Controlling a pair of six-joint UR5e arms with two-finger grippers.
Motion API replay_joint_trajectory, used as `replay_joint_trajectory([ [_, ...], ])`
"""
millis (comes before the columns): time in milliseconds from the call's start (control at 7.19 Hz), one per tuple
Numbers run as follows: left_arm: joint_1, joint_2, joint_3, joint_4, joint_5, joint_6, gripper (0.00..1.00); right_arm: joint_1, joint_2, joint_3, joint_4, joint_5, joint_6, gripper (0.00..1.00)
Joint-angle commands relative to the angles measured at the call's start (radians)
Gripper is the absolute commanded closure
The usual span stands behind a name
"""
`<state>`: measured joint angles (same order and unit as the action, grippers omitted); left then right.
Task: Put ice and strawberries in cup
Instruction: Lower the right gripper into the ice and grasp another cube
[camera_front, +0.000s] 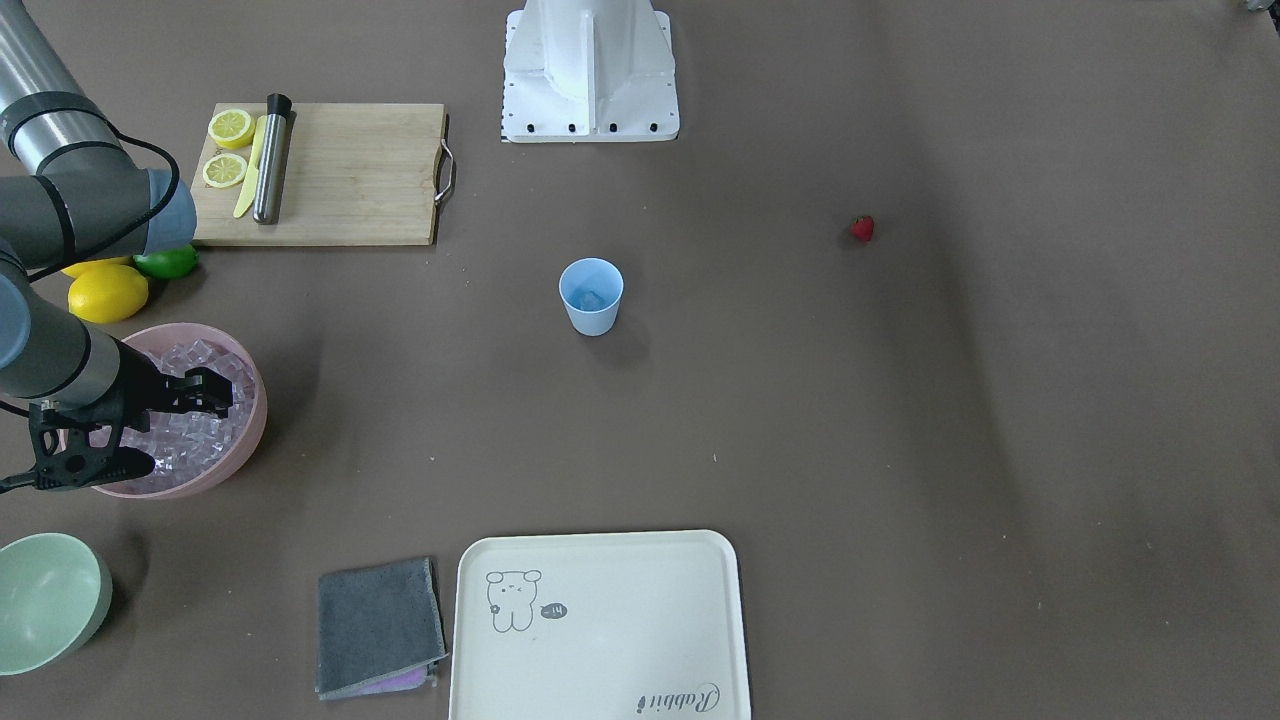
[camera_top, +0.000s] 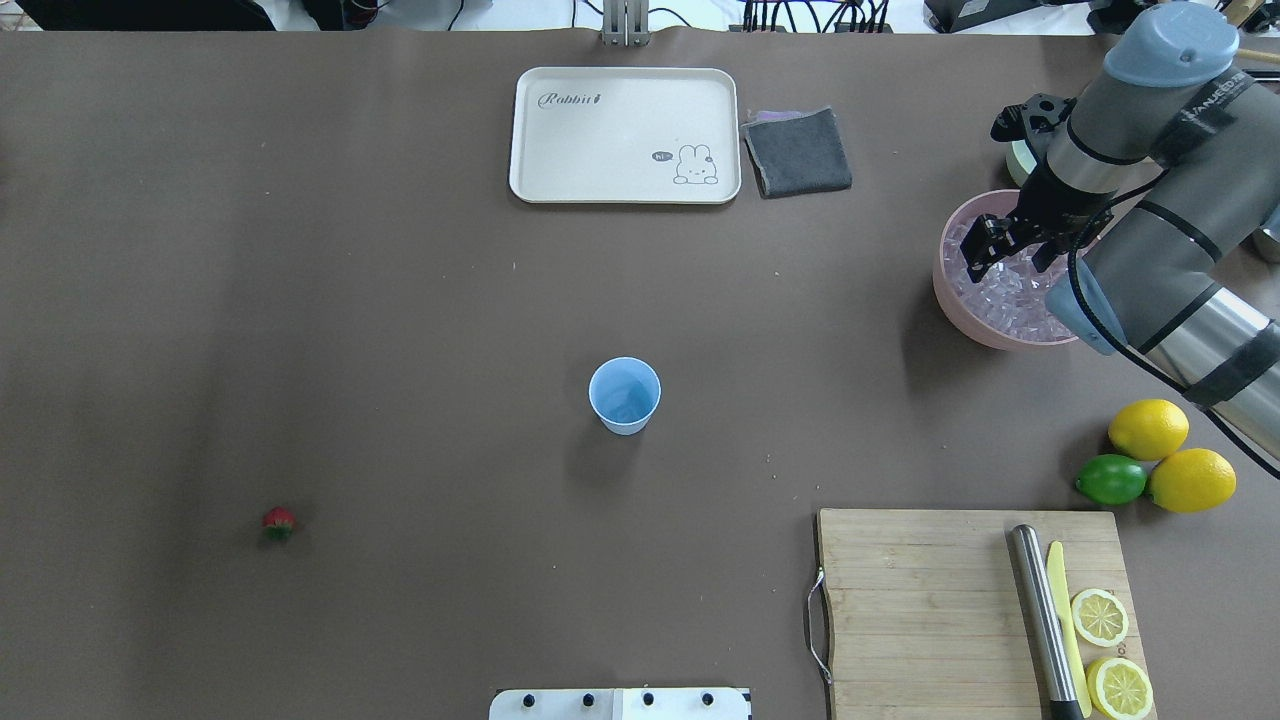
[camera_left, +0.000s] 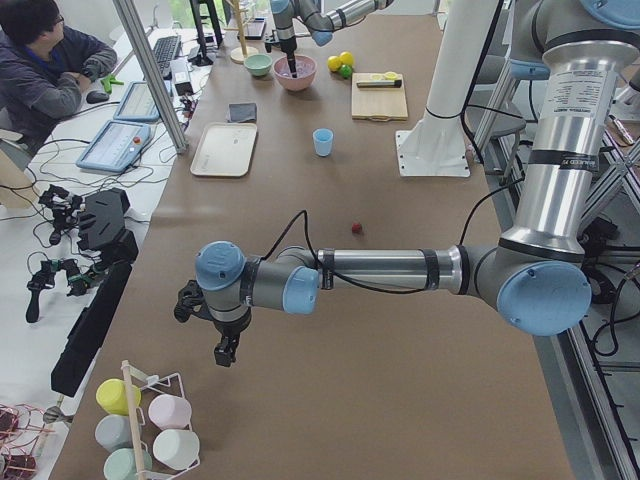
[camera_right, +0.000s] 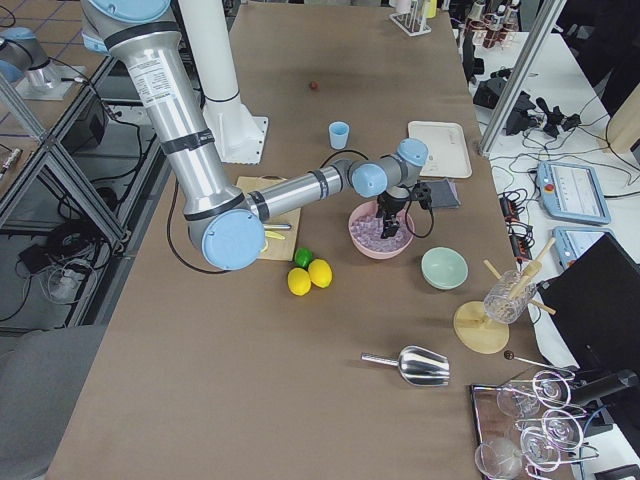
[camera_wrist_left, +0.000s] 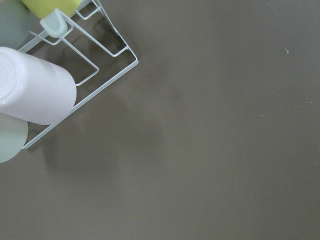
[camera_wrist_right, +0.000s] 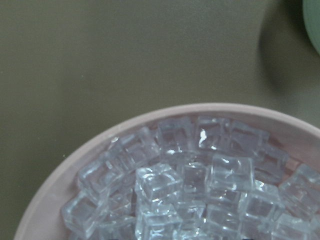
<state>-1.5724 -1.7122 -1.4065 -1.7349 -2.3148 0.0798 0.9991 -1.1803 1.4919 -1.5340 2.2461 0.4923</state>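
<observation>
A: Front view: our right gripper (camera_front: 210, 392) hangs over the ice (camera_front: 190, 432) in the pink bowl (camera_front: 256, 415). We judge it poised for a pick.
B: Overhead: its jaws look parted, with nothing between them. The cup (camera_top: 625, 395) stands mid-table, well apart, and the strawberry (camera_top: 279, 519) lies far off on our left side.
A: Left side view: our left gripper (camera_left: 226, 350) hangs away from everything. We cannot tell how far open it is.
B: Right wrist view: cubes lie straight below, so we expect a descent next.
</observation>
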Motion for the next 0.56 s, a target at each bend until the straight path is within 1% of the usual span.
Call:
replay_joint_trajectory([
  [0, 0.0, -0.01, 0.007, 0.0, 0.0, 0.0, 0.02, -0.005, 0.001, -0.002, 0.0, 0.0, 0.003, 0.15],
  [139, 0.0, -0.015, 0.011, 0.0, 0.0, 0.0, 0.02, -0.005, 0.002, -0.002, 0.0, 0.0, 0.005, 0.15],
  [417, 0.0, -0.017, 0.018, -0.002, 0.0, 0.002, 0.02, -0.013, 0.008, -0.002, 0.0, 0.0, 0.02, 0.21],
])
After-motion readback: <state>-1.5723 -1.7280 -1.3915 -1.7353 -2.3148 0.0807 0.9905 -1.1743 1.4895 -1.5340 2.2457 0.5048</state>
